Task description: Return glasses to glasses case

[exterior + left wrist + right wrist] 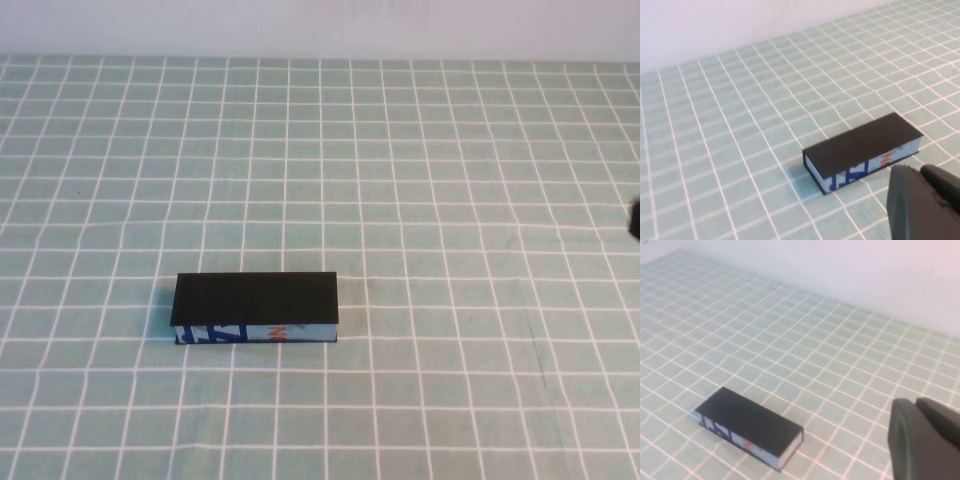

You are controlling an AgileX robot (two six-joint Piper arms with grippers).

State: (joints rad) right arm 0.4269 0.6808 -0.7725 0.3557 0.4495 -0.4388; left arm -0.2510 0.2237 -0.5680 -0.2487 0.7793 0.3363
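The glasses case (257, 309) lies lid down at 6 o'clock of the table (480, 150), long axis 9-to-3. No glasses show. Left gripper (925, 205) and right gripper (925, 440) hang back; both are shut.

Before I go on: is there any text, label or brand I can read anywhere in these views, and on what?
Glasses case, front side: blue, white and orange print, letters too blurred to read in any view.
Nothing else carries text: not the checked tablecloth, the left gripper or the right gripper, both raised off the case.
The glasses are not in view; the case lid is shut.
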